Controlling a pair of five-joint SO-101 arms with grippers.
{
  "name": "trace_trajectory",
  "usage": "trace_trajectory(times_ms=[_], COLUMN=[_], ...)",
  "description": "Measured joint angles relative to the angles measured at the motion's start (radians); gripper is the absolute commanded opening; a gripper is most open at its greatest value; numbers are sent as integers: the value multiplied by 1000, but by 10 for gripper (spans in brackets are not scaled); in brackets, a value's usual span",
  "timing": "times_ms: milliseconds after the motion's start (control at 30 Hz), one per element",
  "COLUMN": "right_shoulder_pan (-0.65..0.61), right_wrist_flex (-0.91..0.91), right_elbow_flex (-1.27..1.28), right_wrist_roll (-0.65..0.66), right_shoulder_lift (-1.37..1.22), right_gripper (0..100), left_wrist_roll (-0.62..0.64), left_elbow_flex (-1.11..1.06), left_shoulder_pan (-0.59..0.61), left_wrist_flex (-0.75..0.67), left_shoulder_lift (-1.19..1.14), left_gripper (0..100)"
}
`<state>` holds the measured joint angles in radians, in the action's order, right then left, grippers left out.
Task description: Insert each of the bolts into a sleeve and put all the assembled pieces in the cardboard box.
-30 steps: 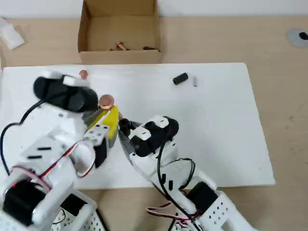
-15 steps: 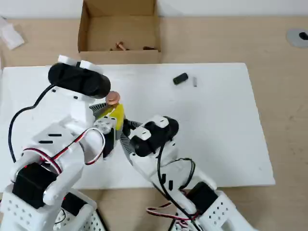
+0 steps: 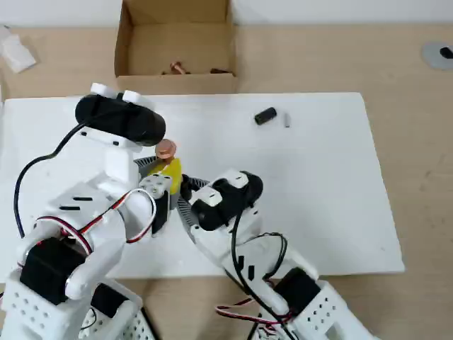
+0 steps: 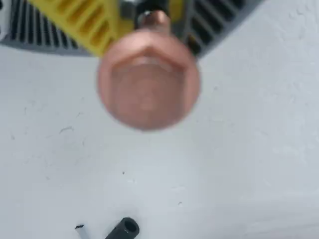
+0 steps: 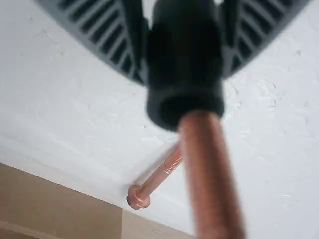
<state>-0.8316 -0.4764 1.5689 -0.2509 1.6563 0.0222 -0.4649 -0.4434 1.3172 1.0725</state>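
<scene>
**Left arm [image 3: 119,122] swings the bolt [image 3: 166,149] onto the sleeve [image 3: 182,185]**

Over the last second the left arm has swung in from about nine o'clock of the right arm [image 3: 226,197] to about eleven. Its wrist has climbed toward twelve o'clock on the white mat [image 3: 318,198]. The copper bolt head rode along, shifting a little toward three o'clock, and in the last half second it hardly moved. The right arm kept still throughout.

The left tool [image 4: 149,10] is pinching the bolt by its shank just behind the head, with the yellow finger on one side and the dark finger on the other. The right tool [image 5: 183,35] is clamped on the black sleeve. In the right wrist view the copper shank runs straight into the sleeve's mouth. The two parts are therefore lined up and the insertion appears to have begun. The head stands well apart from the sleeve, so the bolt is likely not yet pushed home.

More work waits. A loose bolt [image 5: 155,180] lies on the mat near its edge. A spare sleeve [image 3: 265,115], with a small grey pin [image 3: 287,119] beside it, lies toward one o'clock of the tools. The cardboard box [image 3: 127,49], at twelve o'clock on the surface [image 3: 417,177], already holds some assembled pieces [image 3: 177,69].
</scene>
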Motion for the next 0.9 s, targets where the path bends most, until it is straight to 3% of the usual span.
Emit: trace_trajectory(times_ms=[900], right_shoulder_pan=[0], right_wrist_flex=[0], right_elbow_flex=[0], right_wrist_roll=[0], right_shoulder_lift=[0], right_gripper=[9], left_wrist_roll=[21], left_elbow_flex=[-28], left_shoulder_pan=[0], left_wrist_flex=[-34], left_shoulder_lift=[0], left_gripper=[6])
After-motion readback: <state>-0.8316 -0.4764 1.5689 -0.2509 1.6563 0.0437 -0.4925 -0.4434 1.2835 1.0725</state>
